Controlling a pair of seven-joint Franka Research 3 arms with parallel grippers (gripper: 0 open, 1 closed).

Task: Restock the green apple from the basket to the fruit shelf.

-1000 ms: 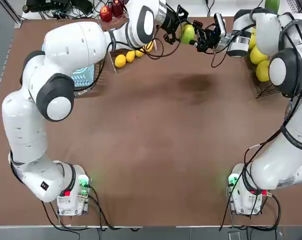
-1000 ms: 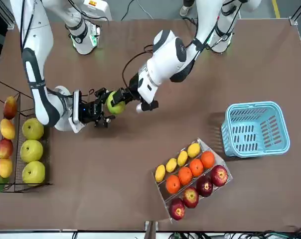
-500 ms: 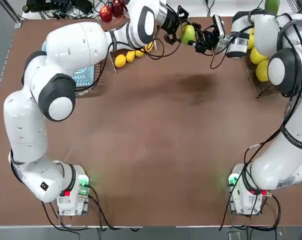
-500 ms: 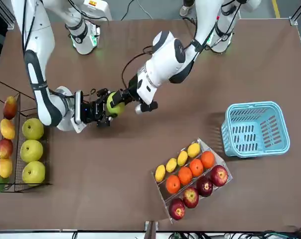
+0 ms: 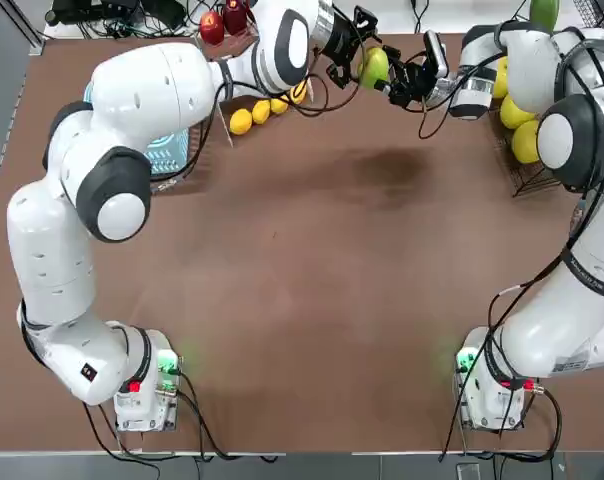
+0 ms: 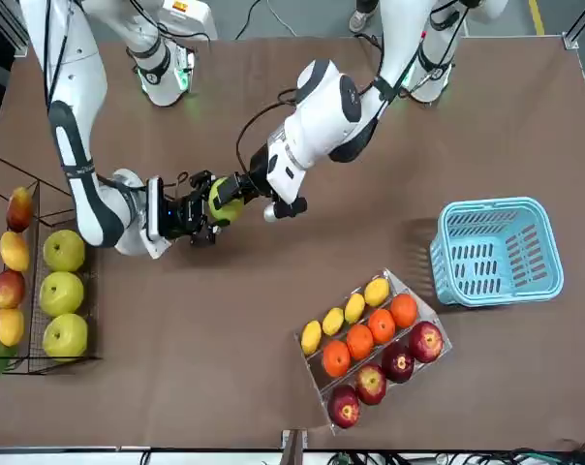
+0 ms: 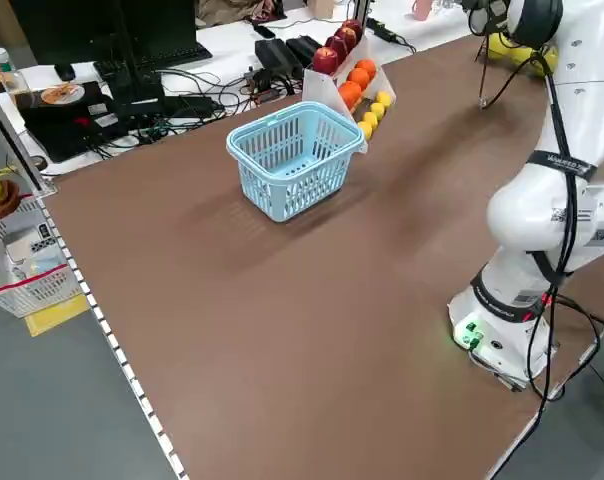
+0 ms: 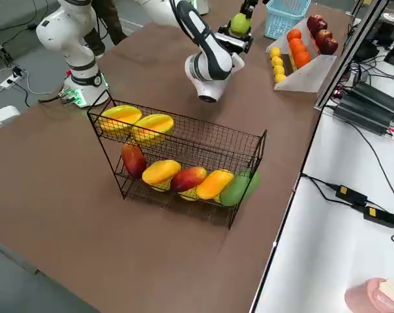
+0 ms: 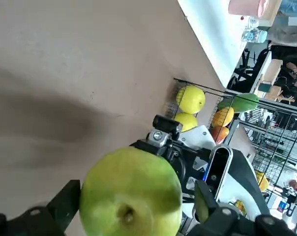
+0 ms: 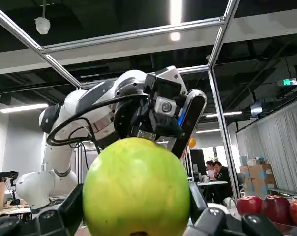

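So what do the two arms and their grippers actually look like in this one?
Both arms are glossy white with rounded segments and dark grey round joint caps, the left arm and the right arm alike. Loose black cables run along each. The bases carry small green lights. The left gripper and right gripper are black, each with a camera mounted at the wrist.

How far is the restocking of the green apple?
Done: the small glossy green apple is out of the light blue lattice basket. In hand: mid-air handover, right gripper clamped on it, left gripper open around it. Left: carrying it to the black wire fruit shelf.
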